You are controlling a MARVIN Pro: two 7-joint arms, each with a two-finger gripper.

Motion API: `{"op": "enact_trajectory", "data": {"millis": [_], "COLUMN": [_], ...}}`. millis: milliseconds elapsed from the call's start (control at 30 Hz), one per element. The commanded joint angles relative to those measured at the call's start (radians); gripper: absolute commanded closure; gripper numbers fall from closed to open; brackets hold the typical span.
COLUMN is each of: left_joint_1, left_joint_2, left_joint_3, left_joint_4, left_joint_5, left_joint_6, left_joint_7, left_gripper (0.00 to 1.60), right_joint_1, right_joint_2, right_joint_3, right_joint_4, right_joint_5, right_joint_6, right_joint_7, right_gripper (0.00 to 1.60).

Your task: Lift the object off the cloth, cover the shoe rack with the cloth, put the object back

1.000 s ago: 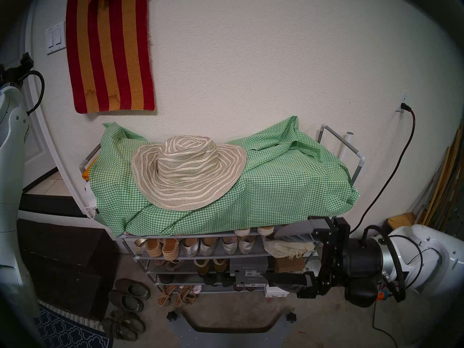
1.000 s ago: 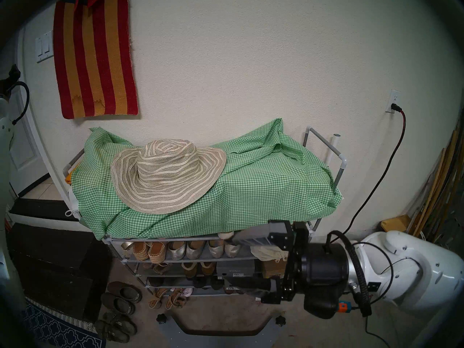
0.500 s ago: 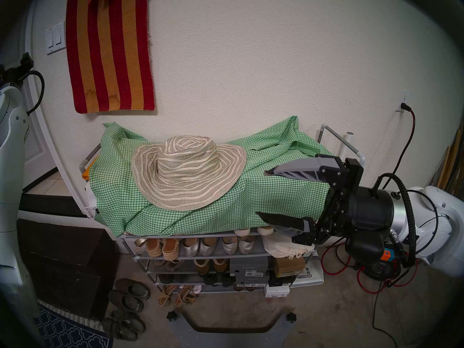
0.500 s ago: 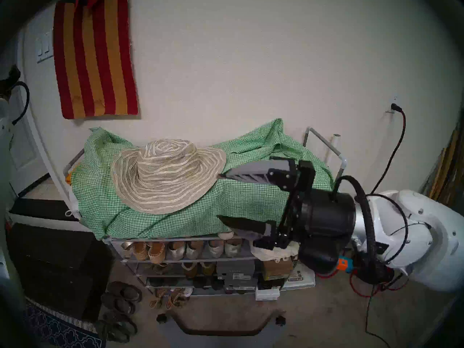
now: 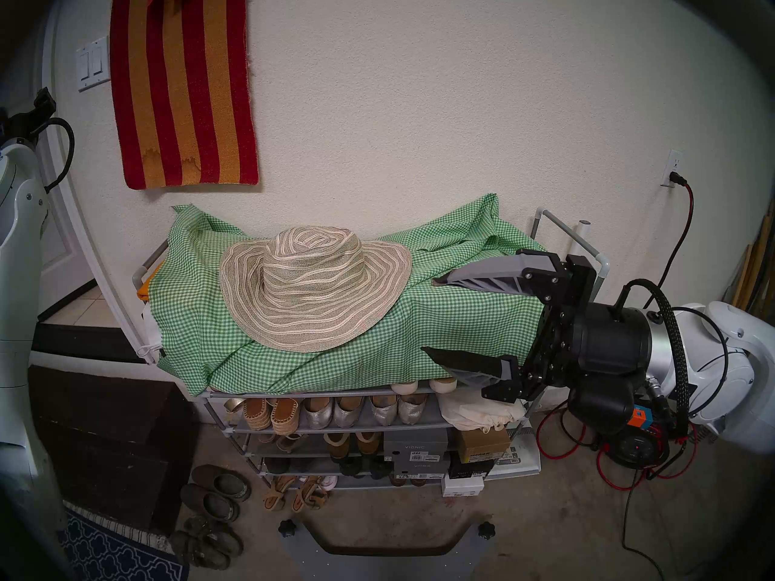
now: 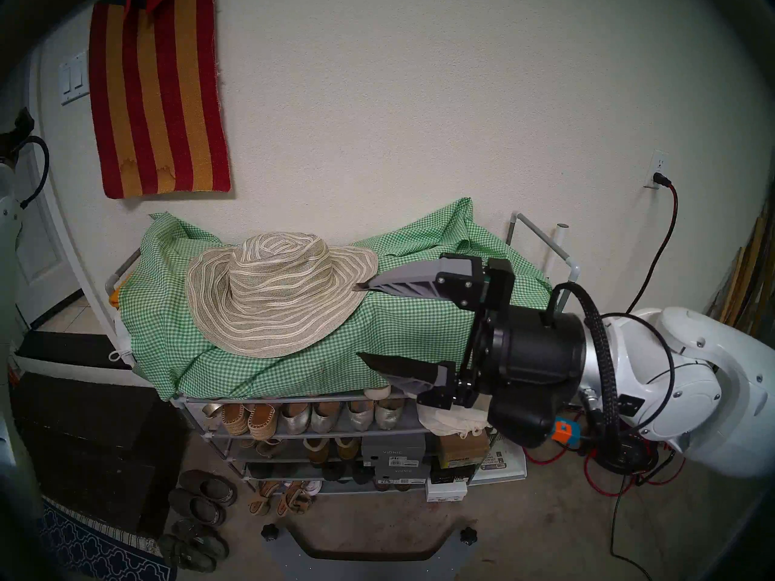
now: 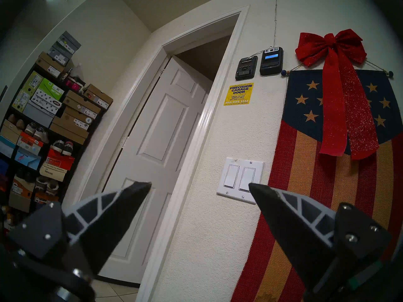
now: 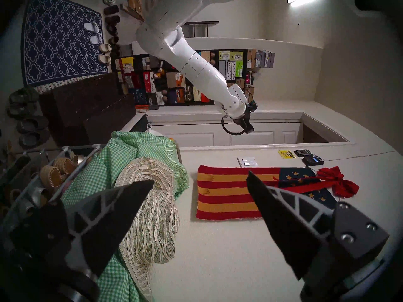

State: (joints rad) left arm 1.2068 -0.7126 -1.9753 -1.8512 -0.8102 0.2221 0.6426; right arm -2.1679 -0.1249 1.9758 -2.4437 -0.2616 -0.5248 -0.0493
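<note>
The beige striped sun hat point(image 5: 314, 291) lies on the green-and-white check cloth point(image 5: 461, 328), which is bunched over the top of the grey shoe rack point(image 5: 302, 393). My right gripper point(image 5: 428, 315) is open at cloth height, just right of the hat's brim, its fingers pointing left with nothing between them. In the right wrist view, which is turned on its side, the hat point(image 8: 150, 207) and cloth point(image 8: 130, 146) lie beyond the lower finger of the right gripper point(image 8: 200, 177). My left gripper point(image 7: 200, 183) is open and empty, raised at the far left facing the wall and doorway.
A red-and-orange striped rug point(image 5: 184, 85) hangs on the wall above the rack. Dark brown steps stand to the left, with loose shoes point(image 5: 214, 496) on the floor beside them. Red cables point(image 5: 587, 454) lie at the rack's right.
My right arm has risen from in front of the lower shelves to cloth level, then edged left toward the hat's brim. The hat, the cloth and the left arm have not moved.
</note>
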Motion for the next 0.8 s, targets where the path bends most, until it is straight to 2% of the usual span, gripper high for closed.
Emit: {"op": "enact_trajectory", "data": {"millis": [0,367,767], "left_joint_1": [-0.001,0.0,0.0], "left_joint_2": [0.001,0.002,0.002], "left_joint_3": [0.0,-0.001,-0.001], "left_joint_4": [-0.001,-0.001,-0.001], "left_joint_5": [0.001,-0.001,-0.003], "left_joint_6": [0.0,0.0,0.0], "left_joint_7": [0.0,0.0,0.001], "left_gripper": [0.0,0.0,0.0], "right_joint_1": [0.038,0.058,0.083], "right_joint_2": [0.013,0.02,0.023], "right_joint_3": [0.001,-0.017,-0.046], "right_joint_4": [0.0,0.0,0.0], "right_joint_5": [0.0,-0.024,-0.047], "right_joint_6": [0.032,0.106,0.162], "right_joint_7": [0.023,0.081,0.109], "right_gripper": [0.0,0.0,0.0]}}
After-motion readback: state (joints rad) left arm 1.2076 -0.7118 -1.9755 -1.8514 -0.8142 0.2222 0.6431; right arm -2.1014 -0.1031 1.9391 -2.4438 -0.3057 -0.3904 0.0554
